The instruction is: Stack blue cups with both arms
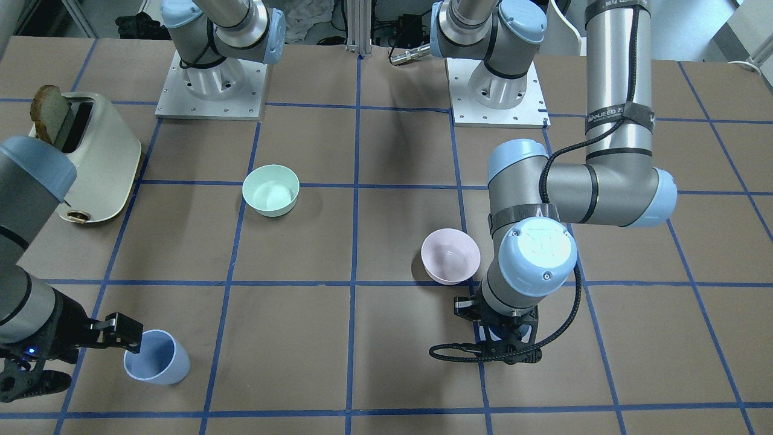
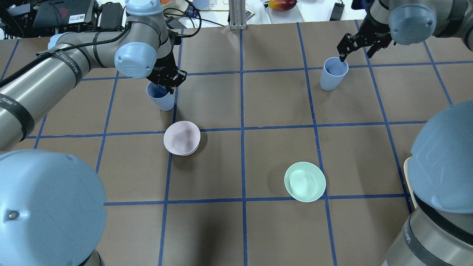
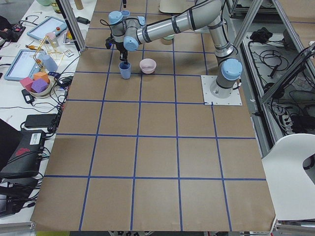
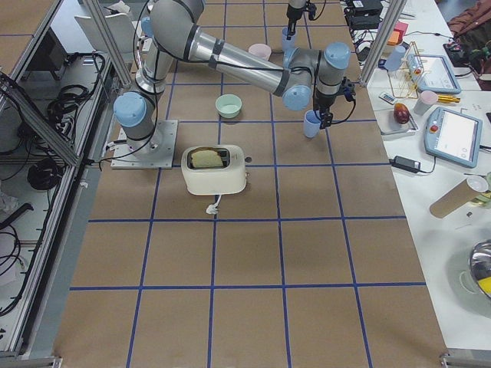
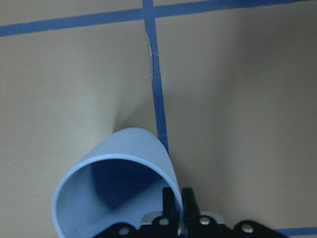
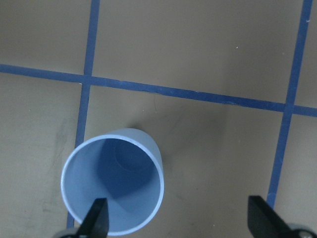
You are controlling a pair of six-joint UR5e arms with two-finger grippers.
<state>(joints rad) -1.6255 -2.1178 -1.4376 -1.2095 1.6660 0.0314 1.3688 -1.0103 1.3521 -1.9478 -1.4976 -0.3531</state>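
One blue cup (image 2: 161, 99) is at the far left, and my left gripper (image 2: 168, 87) is over it. In the left wrist view the fingers (image 5: 170, 201) are shut on that cup's rim (image 5: 119, 188), pinching the wall. I cannot tell whether this cup rests on the table. The other blue cup (image 2: 333, 75) stands upright at the far right. My right gripper (image 6: 181, 220) is wide open beside it, with one finger (image 6: 96, 218) over the cup's mouth (image 6: 113, 183) and the other out over the table. From the front, this cup (image 1: 158, 357) sits next to the right gripper (image 1: 78, 361).
A pale pink bowl (image 2: 181, 137) sits close to the left cup, on the robot's side of it. A mint-green bowl (image 2: 305, 181) is right of centre. A cream toaster (image 1: 99, 163) with a slice of bread stands near the right arm's base.
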